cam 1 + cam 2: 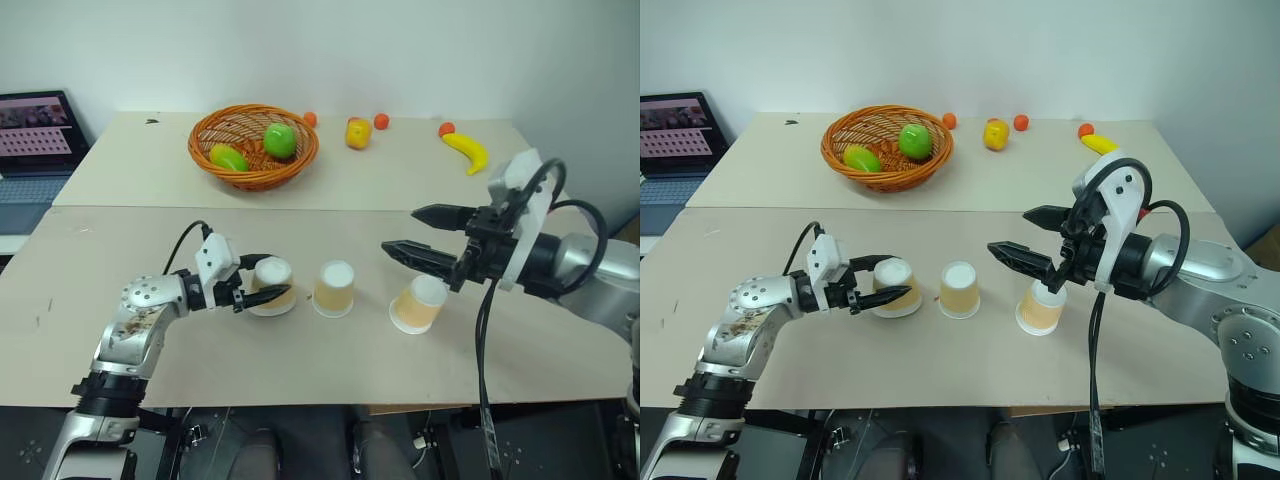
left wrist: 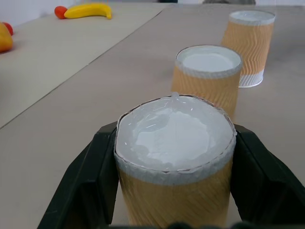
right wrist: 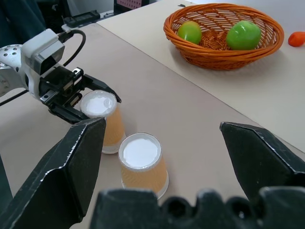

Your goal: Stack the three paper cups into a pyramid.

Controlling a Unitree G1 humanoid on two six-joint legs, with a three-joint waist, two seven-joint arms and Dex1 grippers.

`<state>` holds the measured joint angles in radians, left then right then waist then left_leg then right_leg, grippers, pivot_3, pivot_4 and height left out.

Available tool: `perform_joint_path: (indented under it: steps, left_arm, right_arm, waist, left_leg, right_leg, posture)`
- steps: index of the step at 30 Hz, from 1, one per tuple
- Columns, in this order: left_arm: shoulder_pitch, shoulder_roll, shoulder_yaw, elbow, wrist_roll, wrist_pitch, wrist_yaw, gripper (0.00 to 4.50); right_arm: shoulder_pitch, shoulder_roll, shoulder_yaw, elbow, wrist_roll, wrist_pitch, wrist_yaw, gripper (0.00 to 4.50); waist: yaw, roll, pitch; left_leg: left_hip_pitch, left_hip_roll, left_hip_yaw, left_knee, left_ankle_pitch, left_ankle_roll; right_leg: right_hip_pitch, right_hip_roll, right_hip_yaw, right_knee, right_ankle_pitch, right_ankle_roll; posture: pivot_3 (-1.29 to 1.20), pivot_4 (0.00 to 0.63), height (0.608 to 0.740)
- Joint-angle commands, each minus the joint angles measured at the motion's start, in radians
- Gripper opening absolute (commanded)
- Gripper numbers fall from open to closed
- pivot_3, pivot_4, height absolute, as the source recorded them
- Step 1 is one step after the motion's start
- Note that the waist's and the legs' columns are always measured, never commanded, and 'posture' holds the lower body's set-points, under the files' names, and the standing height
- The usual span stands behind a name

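I am looking at what seems a lab: bare tan tables (image 1: 120,340) against a blank white wall (image 1: 400,50), a laptop (image 1: 35,140) running beside them.

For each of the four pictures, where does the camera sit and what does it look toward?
Left eye view: on the head, looking down at the table; both arms show.
Right eye view: beside it, same scene.
Left wrist view: on the left arm, looking along the left gripper, shut on the nearest cup.
Right wrist view: on the right arm, past the open right gripper toward the basket.
Shared: both wrist views show the middle cup.
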<state>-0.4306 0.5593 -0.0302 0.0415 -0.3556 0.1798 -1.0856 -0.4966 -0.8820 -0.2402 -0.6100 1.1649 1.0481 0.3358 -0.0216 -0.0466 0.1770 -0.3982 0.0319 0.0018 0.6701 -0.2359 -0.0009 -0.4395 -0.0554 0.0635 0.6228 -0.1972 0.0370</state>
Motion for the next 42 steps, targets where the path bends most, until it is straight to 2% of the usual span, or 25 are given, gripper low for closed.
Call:
perform_joint_path:
  steps: [1,8,24,26,29,38,42]
  left_arm:
    - [-0.064,-0.015,-0.007,0.048,0.007,-0.036,-0.014,2.59]
    - [-0.118,-0.061,-0.035,0.113,0.015,-0.044,-0.029,2.59]
    - [-0.082,-0.079,-0.033,0.122,0.019,-0.041,-0.022,2.59]
    - [-0.077,-0.082,-0.035,0.124,0.024,-0.048,-0.019,3.60]
    - [-0.075,-0.087,-0.033,0.130,0.025,-0.050,-0.017,4.43]
    - [-0.089,-0.103,-0.024,0.134,0.017,-0.048,-0.005,4.43]
    - [-0.116,-0.109,-0.008,0.081,-0.039,0.029,-0.001,4.43]
  right_arm:
    - [-0.002,-0.002,-0.048,-0.041,0.025,-0.027,-0.022,4.50]
    - [0.011,-0.011,-0.064,-0.057,0.045,-0.026,-0.053,4.50]
    - [0.015,-0.029,-0.072,-0.061,0.069,-0.028,-0.083,4.50]
    - [0.014,-0.034,-0.072,-0.058,0.069,-0.029,-0.079,4.50]
    - [0.010,-0.038,-0.070,-0.056,0.070,-0.031,-0.079,4.50]
    - [0.009,-0.047,-0.071,-0.054,0.070,-0.032,-0.075,4.50]
    - [0.010,-0.048,-0.070,-0.050,0.067,-0.033,-0.071,4.50]
  waist:
    - [0.004,0.000,0.000]
    - [0.004,0.000,0.000]
    - [0.006,0.000,0.000]
    - [0.006,0.000,0.000]
    - [0.006,0.000,0.000]
    - [0.006,0.000,0.000]
    - [0.006,0.000,0.000]
  left_leg:
    - [0.000,0.000,0.000,0.000,0.000,0.000]
    - [0.000,0.000,0.000,0.000,0.000,0.000]
    - [0.000,0.000,0.000,0.001,0.000,0.000]
    - [0.000,0.000,0.000,0.001,0.000,0.000]
    - [0.000,0.000,0.000,0.001,0.000,0.000]
    - [0.000,0.000,0.000,0.002,0.000,0.000]
    - [0.000,0.000,0.000,0.002,0.000,0.000]
  right_leg:
    - [0.000,0.000,0.000,0.000,0.000,0.000]
    - [0.000,0.000,0.000,0.000,0.001,-0.001]
    - [0.000,0.000,0.000,0.001,0.001,-0.001]
    - [0.000,0.000,0.000,0.001,0.001,-0.001]
    - [0.000,0.000,0.000,0.001,0.001,-0.001]
    - [0.000,0.000,0.000,0.001,0.001,-0.001]
    - [0.000,0.000,0.000,0.002,0.001,-0.001]
  posture:
    - [0.00,0.150,0.737]
    - [0.00,0.150,0.737]
    - [0.00,0.150,0.737]
    - [0.00,0.150,0.737]
    - [0.00,0.150,0.737]
    - [0.00,0.150,0.737]
    - [0.00,0.150,0.737]
